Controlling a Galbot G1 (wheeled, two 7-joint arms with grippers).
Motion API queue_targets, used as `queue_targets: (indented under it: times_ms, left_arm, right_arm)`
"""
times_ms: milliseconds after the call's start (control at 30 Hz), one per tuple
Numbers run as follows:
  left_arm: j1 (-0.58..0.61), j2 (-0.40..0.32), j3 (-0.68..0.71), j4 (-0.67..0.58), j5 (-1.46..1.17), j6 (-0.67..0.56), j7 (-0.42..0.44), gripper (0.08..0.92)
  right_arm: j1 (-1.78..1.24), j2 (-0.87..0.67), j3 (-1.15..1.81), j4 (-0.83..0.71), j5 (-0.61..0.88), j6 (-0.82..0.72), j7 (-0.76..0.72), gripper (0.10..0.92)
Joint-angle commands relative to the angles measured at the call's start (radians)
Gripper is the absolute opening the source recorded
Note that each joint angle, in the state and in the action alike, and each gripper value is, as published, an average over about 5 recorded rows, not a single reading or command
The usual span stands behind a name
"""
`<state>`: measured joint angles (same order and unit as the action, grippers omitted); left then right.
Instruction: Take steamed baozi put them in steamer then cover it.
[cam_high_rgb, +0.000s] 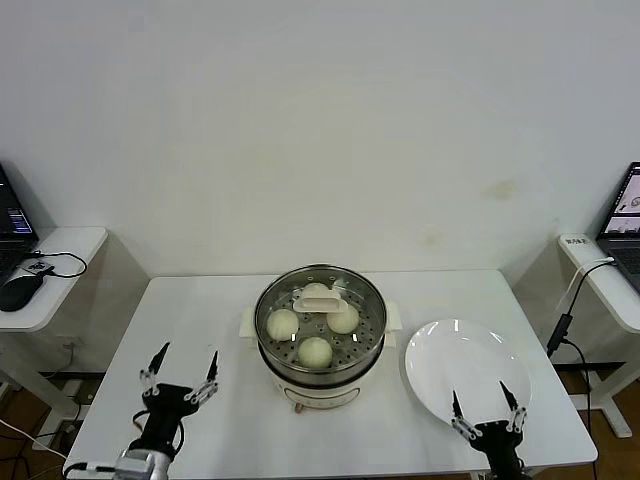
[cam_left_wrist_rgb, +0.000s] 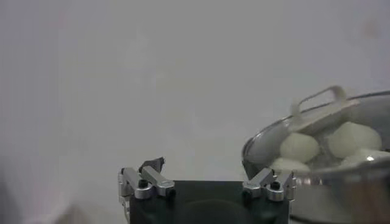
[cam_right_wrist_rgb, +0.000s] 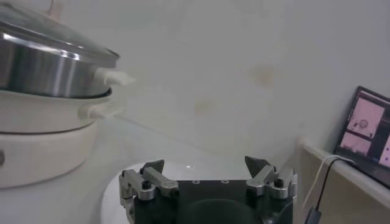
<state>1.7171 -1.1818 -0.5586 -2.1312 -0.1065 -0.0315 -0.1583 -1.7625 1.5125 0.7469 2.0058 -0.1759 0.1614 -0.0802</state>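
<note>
The steamer (cam_high_rgb: 320, 368) stands at the table's middle, a shiny steel pot on a cream-white base. The glass cover (cam_high_rgb: 320, 298) lies on it, its cream bar handle at the centre. Under the glass lie several cream-white baozi (cam_high_rgb: 315, 351). My left gripper (cam_high_rgb: 181, 372) is open and empty, high over the front left of the table, well apart from the steamer. My right gripper (cam_high_rgb: 487, 406) is open and empty at the front right, over the near edge of the white plate (cam_high_rgb: 470, 362). The left wrist view shows the covered steamer (cam_left_wrist_rgb: 317, 182) with baozi (cam_left_wrist_rgb: 299, 147) inside. The right wrist view shows the steamer (cam_right_wrist_rgb: 49, 115) from the side.
The white plate holds nothing. Side tables stand at both sides: the left one (cam_high_rgb: 55, 245) has a laptop, mouse and cable, the right one (cam_high_rgb: 600, 270) a laptop (cam_right_wrist_rgb: 370, 131) and hanging cable. A plain wall stands behind the table.
</note>
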Motion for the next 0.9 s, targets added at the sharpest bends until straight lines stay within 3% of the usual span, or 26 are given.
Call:
queue_targets:
  times_ms: [33,900]
  left_arm:
    - [0.096,0.013,-0.070,0.081,-0.227,-0.109,-0.008,0.823]
    - [0.083,0.012,-0.046,0.100,-0.200,-0.108,0.030,0.823]
  right_arm:
    - [-0.027,-0.011,-0.023,0.012,0.028,0.001,-0.004,0.823]
    - [-0.039,-0.006,-0.054,0.014,0.027,0.003,-0.025,0.823]
